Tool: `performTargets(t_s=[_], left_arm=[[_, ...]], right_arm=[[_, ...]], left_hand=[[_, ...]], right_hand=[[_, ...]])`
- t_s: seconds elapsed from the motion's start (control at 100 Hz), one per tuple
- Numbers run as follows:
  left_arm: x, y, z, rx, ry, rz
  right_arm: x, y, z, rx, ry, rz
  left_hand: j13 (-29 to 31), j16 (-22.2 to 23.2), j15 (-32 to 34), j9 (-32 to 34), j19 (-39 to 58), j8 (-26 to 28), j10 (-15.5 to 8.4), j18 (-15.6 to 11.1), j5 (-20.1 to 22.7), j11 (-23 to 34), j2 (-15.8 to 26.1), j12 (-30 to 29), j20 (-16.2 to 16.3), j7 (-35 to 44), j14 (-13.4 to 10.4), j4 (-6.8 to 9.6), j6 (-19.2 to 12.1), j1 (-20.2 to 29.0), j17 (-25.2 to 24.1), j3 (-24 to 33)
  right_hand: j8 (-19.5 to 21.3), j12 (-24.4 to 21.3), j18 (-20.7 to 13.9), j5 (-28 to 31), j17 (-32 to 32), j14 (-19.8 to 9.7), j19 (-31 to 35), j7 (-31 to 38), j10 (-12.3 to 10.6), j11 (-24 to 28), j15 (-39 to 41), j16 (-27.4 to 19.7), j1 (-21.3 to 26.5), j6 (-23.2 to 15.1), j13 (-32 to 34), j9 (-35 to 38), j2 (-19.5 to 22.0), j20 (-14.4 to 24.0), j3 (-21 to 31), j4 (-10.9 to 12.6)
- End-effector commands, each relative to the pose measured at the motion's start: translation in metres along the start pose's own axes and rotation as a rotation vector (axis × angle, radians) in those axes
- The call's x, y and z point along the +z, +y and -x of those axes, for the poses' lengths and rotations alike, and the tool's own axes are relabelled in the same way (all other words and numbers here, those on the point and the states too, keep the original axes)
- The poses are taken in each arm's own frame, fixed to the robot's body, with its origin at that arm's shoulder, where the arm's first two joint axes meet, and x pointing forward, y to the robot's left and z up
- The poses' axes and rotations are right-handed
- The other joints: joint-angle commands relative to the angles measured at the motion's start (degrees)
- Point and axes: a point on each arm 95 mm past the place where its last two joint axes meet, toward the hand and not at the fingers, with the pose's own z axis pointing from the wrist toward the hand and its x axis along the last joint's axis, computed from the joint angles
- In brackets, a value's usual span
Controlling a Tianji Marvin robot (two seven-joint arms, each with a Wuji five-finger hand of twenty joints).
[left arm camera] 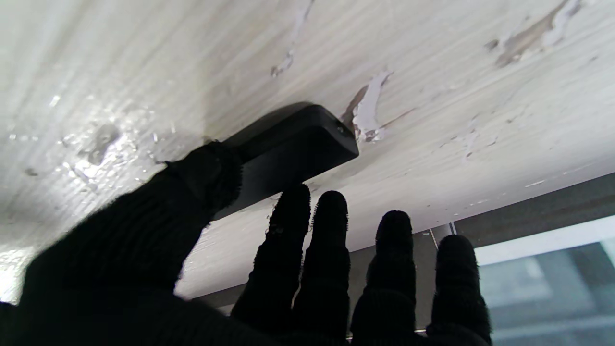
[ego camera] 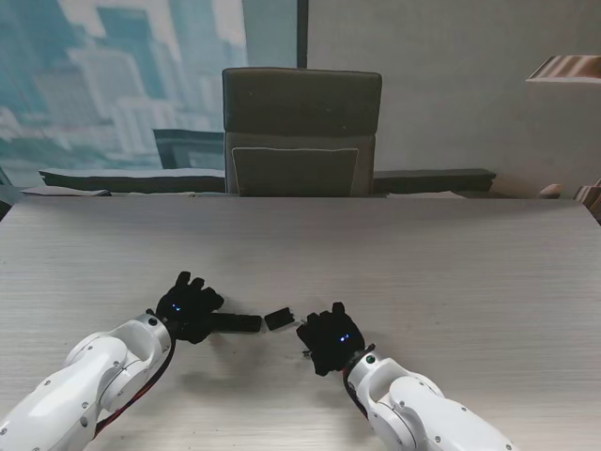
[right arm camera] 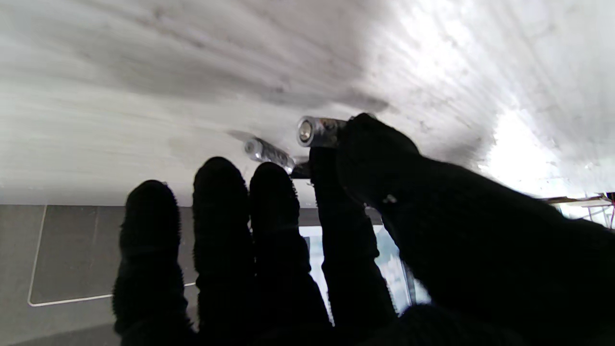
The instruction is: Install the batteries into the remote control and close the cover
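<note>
The gloved left hand (left arm camera: 158, 240) pinched the matte black remote (left arm camera: 293, 149) flat on the woodgrain table (ego camera: 423, 272); the right hand (right arm camera: 365, 202) gripped one shiny cylindrical battery (right arm camera: 314, 131) (another battery (right arm camera: 266, 151) lay beside)

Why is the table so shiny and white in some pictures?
Right wrist view: window glare washes out the table beside the battery. Left wrist view: softer shine, remote sharp, glove blurry. Stand view: even light.

No readable text, labels, brand marks or numbers anywhere. Remote control (left arm camera: 293, 144) casing blank on the visible side. Batteries (right arm camera: 319, 130) show wrap print, too blurred to read. Bench (ego camera: 423, 272) unmarked.
</note>
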Motion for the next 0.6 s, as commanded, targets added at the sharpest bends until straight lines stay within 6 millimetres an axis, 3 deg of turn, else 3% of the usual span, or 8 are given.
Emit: performTargets(t_s=[0.0, 0.31, 0.59], left_arm=[[-0.007, 0.034, -0.011, -0.012, 0.024, 0.108], [-0.007, 0.034, -0.012, -0.011, 0.029, 0.106], [-0.006, 0.034, -0.013, -0.011, 0.039, 0.103]], right_arm=[[0.004, 0.011, -0.006, 0.019, 0.021, 0.028], [0.048, 0.039, -0.009, 0.081, 0.068, 0.066], [0.091, 0.039, -0.022, 0.108, 0.100, 0.004]], left_hand=[[0.68, 0.10, 0.47, 0.30, 1.24, 2.48, 0.01, 0.26, 11.40, 0.85, -0.94, 0.78, -0.46, 10.35, -0.22, -0.80, -13.69, 0.27, -0.39, -1.54], [0.66, 0.08, 0.46, 0.31, 1.33, 2.46, 0.01, 0.27, 11.45, 0.86, -1.01, 0.79, -0.50, 10.75, -0.26, -0.79, -13.96, 0.51, -0.41, -1.59], [0.39, 0.03, 0.42, 0.35, 1.33, 3.19, 0.05, 0.25, 11.77, 0.89, -0.87, 0.80, -0.58, 13.72, -0.24, -0.85, -14.71, 1.99, -0.50, -2.92]], right_hand=[[1.64, -0.86, -0.12, 1.89, -0.23, 0.26, 1.90, 3.05, 0.39, 2.42, 1.54, 0.87, 2.63, 0.03, 0.69, 0.57, 0.74, 0.79, 3.40, 0.41], [2.01, -0.90, 0.13, 1.96, -0.17, 0.53, 1.91, 2.97, 0.49, 2.44, 1.52, 0.82, 2.69, 0.34, 0.84, 0.67, 0.44, 0.82, 3.61, 0.35], [2.19, -0.83, 0.02, 1.94, 0.17, 0.31, 2.02, 2.88, 0.33, 2.41, 1.48, 0.73, 2.40, -0.03, 1.14, 0.90, 0.46, 0.87, 3.65, 0.36]])
